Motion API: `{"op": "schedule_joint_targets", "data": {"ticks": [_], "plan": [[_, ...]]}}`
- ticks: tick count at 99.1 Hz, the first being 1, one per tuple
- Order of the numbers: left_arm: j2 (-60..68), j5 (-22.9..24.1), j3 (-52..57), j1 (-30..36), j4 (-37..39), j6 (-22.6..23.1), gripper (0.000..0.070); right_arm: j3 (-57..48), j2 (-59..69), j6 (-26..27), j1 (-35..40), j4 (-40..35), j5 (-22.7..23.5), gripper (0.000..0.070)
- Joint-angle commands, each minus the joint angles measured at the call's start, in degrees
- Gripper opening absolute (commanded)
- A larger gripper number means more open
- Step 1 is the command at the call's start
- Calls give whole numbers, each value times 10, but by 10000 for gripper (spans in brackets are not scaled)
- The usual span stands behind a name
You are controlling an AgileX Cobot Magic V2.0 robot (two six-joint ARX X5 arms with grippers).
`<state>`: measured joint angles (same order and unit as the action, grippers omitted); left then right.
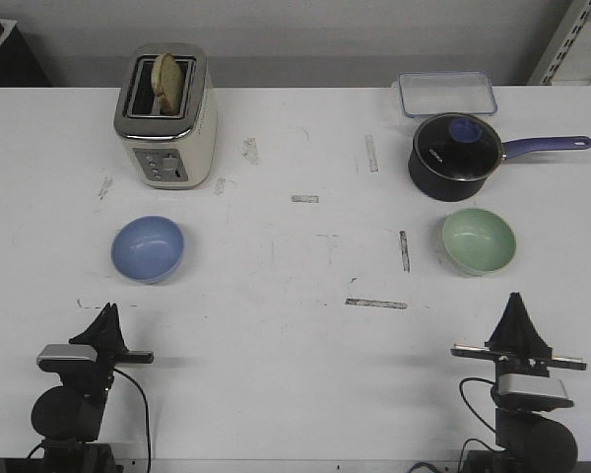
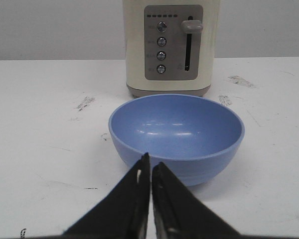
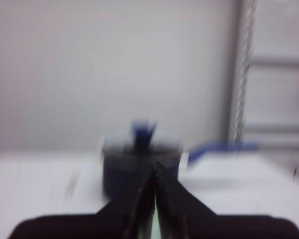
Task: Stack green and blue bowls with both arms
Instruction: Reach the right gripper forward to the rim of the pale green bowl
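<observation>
The blue bowl (image 1: 148, 247) sits upright on the white table, left of centre, in front of the toaster; it fills the middle of the left wrist view (image 2: 177, 137). The green bowl (image 1: 479, 239) sits upright at the right, just in front of the saucepan. My left gripper (image 1: 108, 313) is shut and empty, near the front edge, a short way short of the blue bowl (image 2: 150, 164). My right gripper (image 1: 517, 301) is shut and empty, near the front edge, short of the green bowl. The right wrist view is blurred; the saucepan shows above the fingers, and a sliver of green between them.
A cream toaster (image 1: 165, 116) with a slice of bread stands at the back left. A dark navy saucepan (image 1: 457, 156) with glass lid and purple handle stands at the back right, a clear lidded box (image 1: 446, 95) behind it. Tape marks (image 1: 376, 304) dot the table.
</observation>
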<state>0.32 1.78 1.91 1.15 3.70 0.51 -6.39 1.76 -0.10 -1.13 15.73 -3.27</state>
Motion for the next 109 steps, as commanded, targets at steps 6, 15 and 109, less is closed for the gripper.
{"op": "schedule_joint_targets", "data": {"ticks": [6, 15, 109], "plan": [[-1, 2, -12, -1, 6, -1, 1, -116, 63, 17, 0, 1, 2, 0], [-1, 2, -12, -1, 5, -1, 1, -217, 144, 17, 0, -37, 12, 0], [-1, -2, -12, -1, 6, -2, 1, -652, 797, -79, -177, -521, 168, 554]]}}
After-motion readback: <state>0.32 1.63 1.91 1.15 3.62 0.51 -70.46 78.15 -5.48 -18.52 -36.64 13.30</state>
